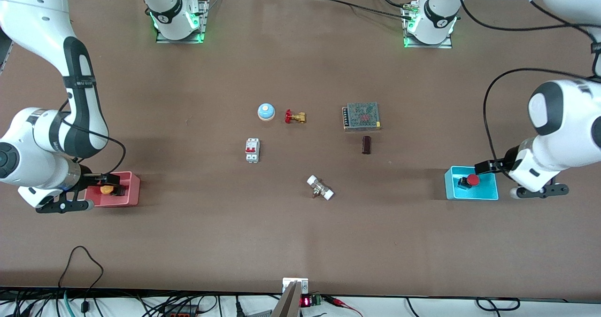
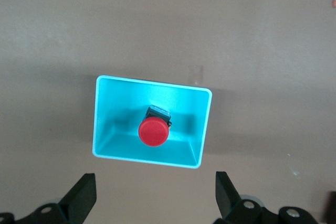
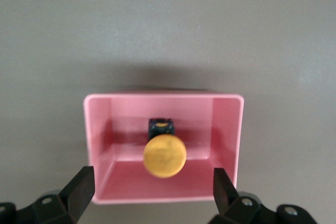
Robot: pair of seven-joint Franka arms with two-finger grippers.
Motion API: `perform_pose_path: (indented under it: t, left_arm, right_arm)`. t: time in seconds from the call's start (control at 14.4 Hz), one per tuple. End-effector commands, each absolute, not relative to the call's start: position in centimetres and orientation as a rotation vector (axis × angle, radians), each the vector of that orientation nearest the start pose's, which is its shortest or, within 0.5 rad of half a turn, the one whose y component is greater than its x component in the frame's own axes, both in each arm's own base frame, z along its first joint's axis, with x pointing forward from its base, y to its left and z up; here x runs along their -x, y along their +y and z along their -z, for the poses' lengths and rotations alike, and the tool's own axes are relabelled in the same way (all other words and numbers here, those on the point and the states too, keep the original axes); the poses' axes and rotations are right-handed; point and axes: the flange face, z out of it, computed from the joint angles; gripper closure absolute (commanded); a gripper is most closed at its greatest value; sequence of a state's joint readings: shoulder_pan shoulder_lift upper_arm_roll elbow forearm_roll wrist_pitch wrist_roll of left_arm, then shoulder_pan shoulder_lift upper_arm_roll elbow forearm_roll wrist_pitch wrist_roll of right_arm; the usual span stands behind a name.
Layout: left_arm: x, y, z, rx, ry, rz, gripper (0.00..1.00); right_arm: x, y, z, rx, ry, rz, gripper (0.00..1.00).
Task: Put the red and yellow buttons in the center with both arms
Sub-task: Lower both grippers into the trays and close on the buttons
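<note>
Since each button lies in its own bin at an end of the surface, the step in hand looks like the pick, and it would go best if each hand came straight down with its fingers either side of the black body under the cap, clear of the bin walls. The red button [image 1: 470,181] lies in the blue bin [image 1: 488,195] at the left arm's end; the left hand [image 2: 155,195] hangs over it with fingers spread wide. The yellow button [image 1: 107,189] lies in the pink bin [image 1: 131,197] at the right arm's end; the right hand [image 3: 153,192] hovers above, fingers wide apart too. Both arms reach outward from their bases, wrists pointing down over the bins, well apart from the centre of the surface [image 1: 300,223].
</note>
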State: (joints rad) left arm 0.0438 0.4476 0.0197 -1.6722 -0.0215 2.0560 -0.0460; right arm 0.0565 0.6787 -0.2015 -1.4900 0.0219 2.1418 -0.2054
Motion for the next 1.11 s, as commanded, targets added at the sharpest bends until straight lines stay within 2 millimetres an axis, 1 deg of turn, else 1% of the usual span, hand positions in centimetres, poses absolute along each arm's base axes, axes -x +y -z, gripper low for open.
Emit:
perform_pose_path:
  t: [0.0, 0.07, 0.28, 0.42, 0.49, 0.56, 0.63, 0.7, 0.77, 0.83, 0.9, 0.97, 1.04]
  left_arm:
    - [-66.1, 4.7, -30.8, 3.145, -0.148, -0.094, 0.0]
    - [-66.1, 4.7, -29.5, 3.144, -0.148, -0.115, 0.0]
    - [-66.2, 4.8, -26.5, 3.143, -0.155, -0.125, 0.0]
    - [-66.2, 4.8, -24.8, 3.142, -0.155, -0.147, 0.0]
    - [-66.1, 4.8, -24.3, 3.14, -0.151, -0.156, 0.0]
    - [-66.1, 4.8, -24.4, 3.14, -0.151, -0.154, 0.01]
    - [-66.1, 4.9, -24.0, 3.14, -0.155, -0.163, 0.04]
    - [-66.1, 4.9, -23.9, 3.139, -0.153, -0.152, 0.08]
    - [-66.2, 5.0, -23.4, 3.139, -0.156, -0.152, 0.13]
    - [-66.1, 5.0, -23.2, 3.139, -0.156, -0.154, 0.17]
    - [-66.1, 5.1, -23.2, 3.138, -0.158, -0.154, 0.25]
    - [-66.1, 5.1, -23.3, 3.139, -0.159, -0.152, 0.32]
    - [-66.1, 5.1, -23.4, 3.138, -0.158, -0.151, 0.38]
  right_arm:
    - [-71.5, -8.7, -26.9, 3.232, -0.171, -0.031, 0.0]
    - [-71.4, -8.7, -26.5, 3.224, -0.162, -0.038, 0.0]
    - [-71.3, -8.6, -25.3, 3.188, -0.126, -0.054, 0.0]
    - [-71.3, -8.6, -24.9, 3.184, -0.119, -0.06, 0.0]
    - [-71.3, -8.6, -24.6, 3.185, -0.12, -0.065, 0.0]
    - [-71.2, -8.8, -24.3, 3.186, -0.119, -0.073, 0.0]
    - [-71.2, -8.7, -24.2, 3.183, -0.129, -0.075, 0.0]
    - [-71.2, -9.0, -24.1, 3.182, -0.149, -0.076, 0.0]
    - [-71.1, -9.2, -23.8, 3.181, -0.157, -0.084, 0.01]
    - [-71.1, -9.4, -23.8, 3.182, -0.16, -0.084, 0.07]
    - [-71.1, -9.3, -23.8, 3.181, -0.164, -0.084, 0.19]
    - [-71.1, -9.4, -23.8, 3.183, -0.164, -0.085, 0.35]
    - [-71.1, -9.3, -23.8, 3.182, -0.166, -0.082, 0.45]
